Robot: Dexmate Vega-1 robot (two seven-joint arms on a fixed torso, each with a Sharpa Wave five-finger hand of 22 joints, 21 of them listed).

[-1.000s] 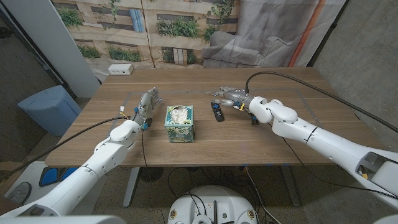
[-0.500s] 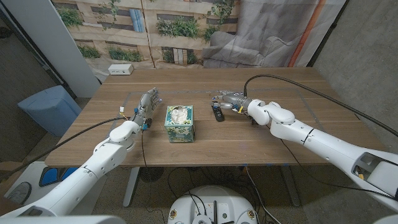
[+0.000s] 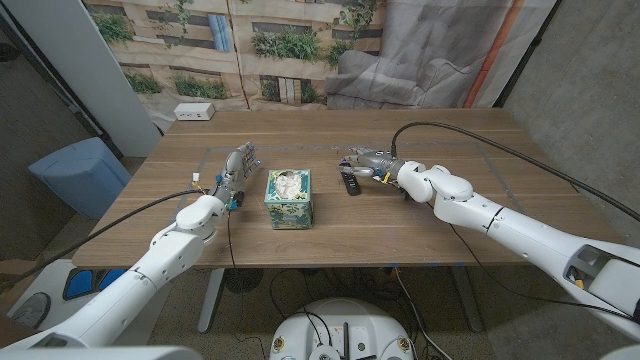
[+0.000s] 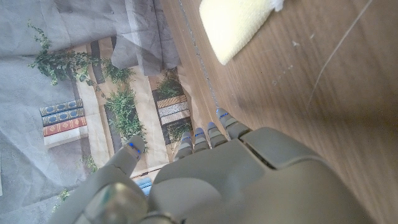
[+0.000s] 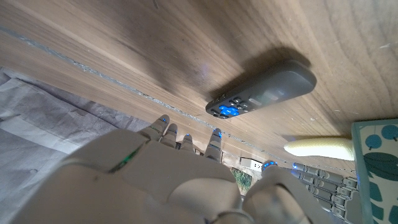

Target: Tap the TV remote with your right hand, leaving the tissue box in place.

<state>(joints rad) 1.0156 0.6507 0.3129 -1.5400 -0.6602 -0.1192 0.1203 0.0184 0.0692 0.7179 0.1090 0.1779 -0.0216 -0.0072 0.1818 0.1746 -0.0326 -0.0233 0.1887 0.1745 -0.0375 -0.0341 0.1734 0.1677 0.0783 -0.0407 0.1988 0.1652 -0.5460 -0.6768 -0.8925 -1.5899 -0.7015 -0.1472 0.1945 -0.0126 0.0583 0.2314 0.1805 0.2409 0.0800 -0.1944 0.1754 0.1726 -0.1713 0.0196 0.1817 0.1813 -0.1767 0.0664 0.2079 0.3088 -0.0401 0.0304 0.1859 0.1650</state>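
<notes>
The right hand [image 3: 368, 160] has slid closer over the slim black TV remote [image 3: 349, 180], fingers spread and holding nothing; actual contact is hard to make out. The remote's lit blue buttons [image 5: 225, 110] show from the right wrist. The left hand [image 3: 234, 170] waits empty beside the teal patterned tissue box [image 3: 288, 198].

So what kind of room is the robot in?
Probably a lab or test room dressed up like a home: a printed backdrop of books and plants hangs behind the wooden table, beside a bare concrete wall, with cables trailing.
</notes>
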